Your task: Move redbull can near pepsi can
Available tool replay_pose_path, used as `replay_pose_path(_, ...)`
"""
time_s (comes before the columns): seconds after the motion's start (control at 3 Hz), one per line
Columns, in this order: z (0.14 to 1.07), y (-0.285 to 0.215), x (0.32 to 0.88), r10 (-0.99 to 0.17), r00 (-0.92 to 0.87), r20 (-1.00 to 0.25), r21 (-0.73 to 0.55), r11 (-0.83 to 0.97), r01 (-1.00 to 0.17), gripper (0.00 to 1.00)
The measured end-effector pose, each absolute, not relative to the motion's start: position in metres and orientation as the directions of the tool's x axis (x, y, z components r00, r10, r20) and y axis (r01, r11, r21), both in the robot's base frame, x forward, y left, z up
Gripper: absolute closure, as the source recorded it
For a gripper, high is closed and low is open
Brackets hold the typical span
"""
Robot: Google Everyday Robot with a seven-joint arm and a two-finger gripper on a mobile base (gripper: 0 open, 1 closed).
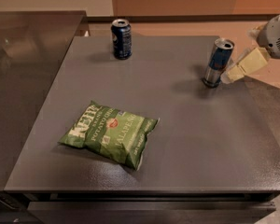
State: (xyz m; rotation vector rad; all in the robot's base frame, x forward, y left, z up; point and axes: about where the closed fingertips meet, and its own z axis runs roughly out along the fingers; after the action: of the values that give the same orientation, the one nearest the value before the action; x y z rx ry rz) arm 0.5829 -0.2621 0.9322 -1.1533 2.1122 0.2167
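Note:
The redbull can [218, 62], slim, blue and silver, stands upright on the right side of the grey table [177, 139]. The pepsi can [121, 38], shorter and dark navy, stands upright at the back of the table, left of centre. My gripper [233, 71] comes in from the right edge, its pale fingers just right of the redbull can, very close to it at mid height. I cannot tell whether it touches the can.
A green bag of jalapeño potato chips [109, 133] lies flat at the front left of the table. A dark steel counter [23, 69] adjoins the table on the left. A wooden wall runs behind.

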Motion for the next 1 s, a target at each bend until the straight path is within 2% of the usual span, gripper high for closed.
replay_pose_path(1.0, 0.909, -0.267, 0.636, -0.582, -0.408, -0.703, -0.086, 0.64, -0.764, 0.0)
